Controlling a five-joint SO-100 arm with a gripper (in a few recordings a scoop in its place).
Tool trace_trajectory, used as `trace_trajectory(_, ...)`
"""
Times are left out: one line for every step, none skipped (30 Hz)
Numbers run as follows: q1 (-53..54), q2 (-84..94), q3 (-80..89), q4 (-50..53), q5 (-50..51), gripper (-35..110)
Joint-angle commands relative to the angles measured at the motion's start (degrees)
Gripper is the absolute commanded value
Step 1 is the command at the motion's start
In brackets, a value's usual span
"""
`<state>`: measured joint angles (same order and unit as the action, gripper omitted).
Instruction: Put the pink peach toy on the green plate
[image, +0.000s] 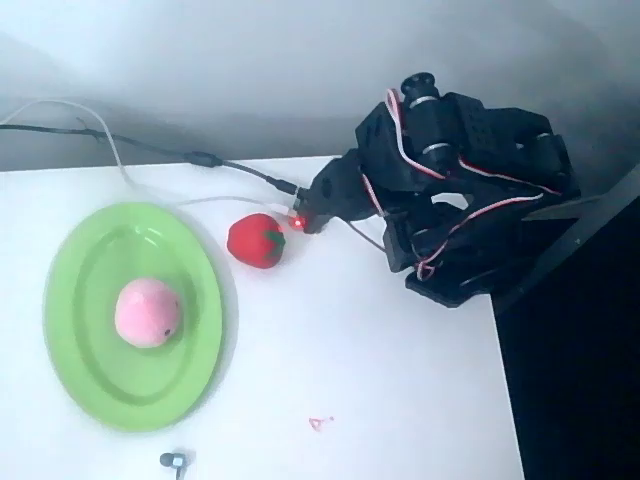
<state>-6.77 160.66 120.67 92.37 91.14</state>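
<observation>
Folded back on itself, the black arm (455, 200) sits at the right edge of the white desk (340, 360) in the overhead view, with its end effector (318, 207) pointing left toward the middle of the desk. How far the end effector is open cannot be told from this angle: the fingers merge into one dark shape, and nothing is seen held between them. A small red light (297, 222) glows at its tip. Red and white wires (405, 150) loop over the arm's joints.

Pink peach toy (148, 313): lying on the green plate (85, 300), slightly right of the plate's centre line and about level with its middle, well inside the raised rim. It is well apart from the end effector.

Green plate: oval, resting flat on the left part of the desk, long axis running roughly top to bottom in the picture.

Red strawberry toy (256, 241): on the bare desk just beside the plate's upper right rim, not touching it so far as can be seen. Its green leaf faces right, toward the end effector's tip, which is near it but apart.

Black and white cables (150, 150) run along the desk's far edge to the arm. A small grey object (174, 461) lies at the lower edge of the picture, below the plate; a faint pink mark (320, 423) shows on the desk to its right.
</observation>
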Motion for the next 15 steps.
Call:
trace_trajectory(-1.41,8.17,9.93,-3.25,2.55,43)
trace_trajectory(-1.49,10.02,12.30,-4.39,3.25,43)
trace_trajectory(-1.49,11.25,14.33,-5.27,3.60,43)
trace_trajectory(-1.58,12.57,16.26,-6.33,3.78,43)
trace_trajectory(-1.58,13.80,18.37,-7.73,3.96,43)
trace_trajectory(-1.58,15.12,20.57,-9.23,4.13,43)
trace_trajectory(-1.49,16.35,22.59,-10.28,4.22,44)
trace_trajectory(-1.49,17.67,24.52,-11.43,4.31,44)
trace_trajectory(-1.58,18.98,26.46,-12.30,4.39,44)
trace_trajectory(-1.67,20.30,28.39,-13.10,4.66,44)
trace_trajectory(-1.85,21.97,30.59,-13.97,5.01,43)
trace_trajectory(-2.02,23.73,32.61,-14.68,5.45,43)
trace_trajectory(-2.11,25.40,34.63,-15.29,5.71,43)
trace_trajectory(-2.37,27.16,36.47,-15.82,5.71,43)
trace_trajectory(-2.46,28.92,38.23,-16.00,5.71,42)
